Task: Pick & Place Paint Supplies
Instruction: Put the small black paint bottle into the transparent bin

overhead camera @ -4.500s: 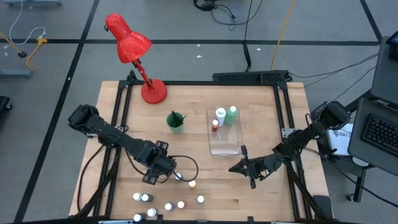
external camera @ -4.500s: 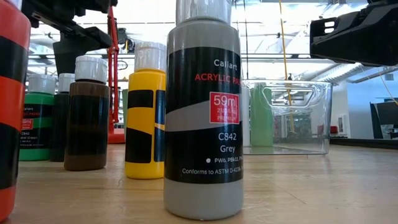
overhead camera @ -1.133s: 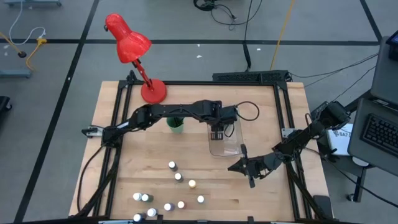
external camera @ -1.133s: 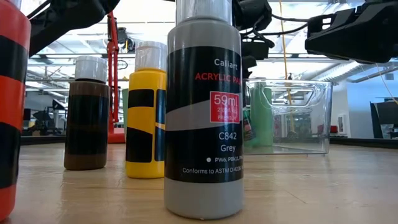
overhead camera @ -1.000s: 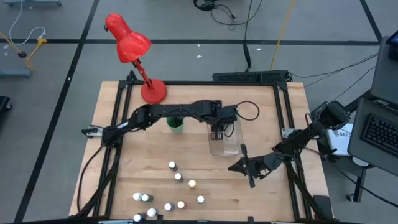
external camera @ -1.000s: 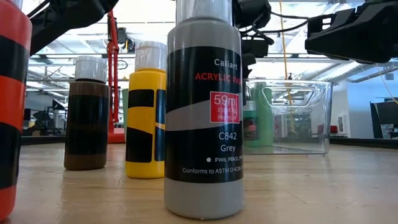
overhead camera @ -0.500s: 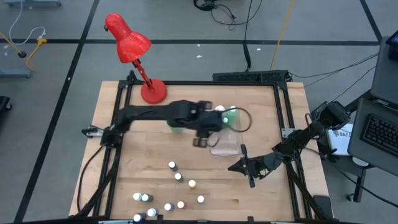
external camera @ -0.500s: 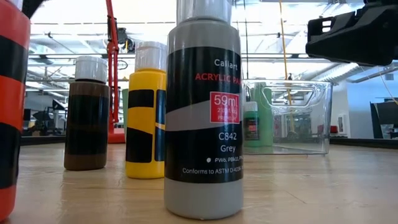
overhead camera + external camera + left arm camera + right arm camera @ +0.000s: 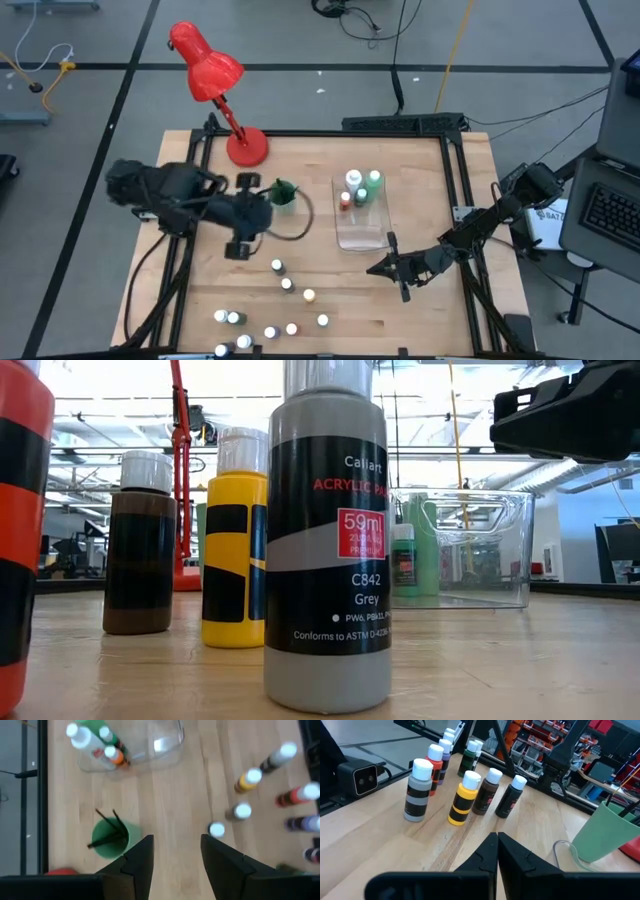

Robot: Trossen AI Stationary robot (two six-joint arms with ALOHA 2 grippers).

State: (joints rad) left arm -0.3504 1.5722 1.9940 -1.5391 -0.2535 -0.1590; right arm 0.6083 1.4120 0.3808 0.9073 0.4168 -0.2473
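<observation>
High cam: straight down, whole worktop (image 9: 420, 310). Low cam: worktop level, very near grey bottle (image 9: 327, 540), facing clear bin (image 9: 470, 545) and room. Left wrist cam: looks down from above. Right wrist cam: low, oblique. All four share bottle cluster; three share bin.

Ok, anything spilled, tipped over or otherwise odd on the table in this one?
Nothing stands out. The bottles in the clear bin and the loose bottles on the table stand upright, caps on; the brushes sit in the green cup.
</observation>
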